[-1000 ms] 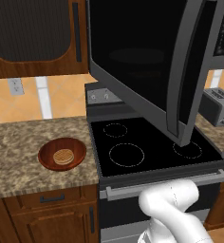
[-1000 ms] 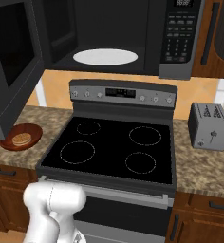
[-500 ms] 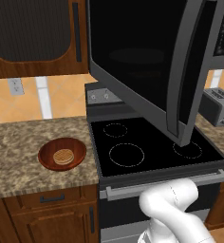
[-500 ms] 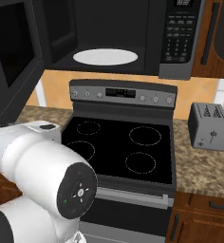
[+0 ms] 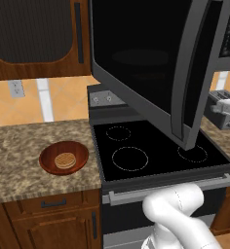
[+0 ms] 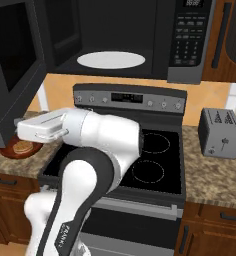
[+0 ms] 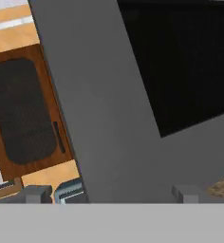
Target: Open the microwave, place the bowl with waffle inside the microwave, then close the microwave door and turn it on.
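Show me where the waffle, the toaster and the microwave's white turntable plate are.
waffle [image 5: 65, 160], left base view, centre of the tan disc in the bowl.
toaster [image 6: 221, 134], right base view, middle of its silver front face.
turntable plate [image 6: 111, 60], right base view, centre of the white disc inside the microwave.

A glossy white, rounded tubular robot arm [image 6: 97, 150] is showing a dark charcoal band curving along its lower link, with small white lettering printed near its base. A flat, boxy white hand section [image 6: 40, 129] is capping the arm's end.
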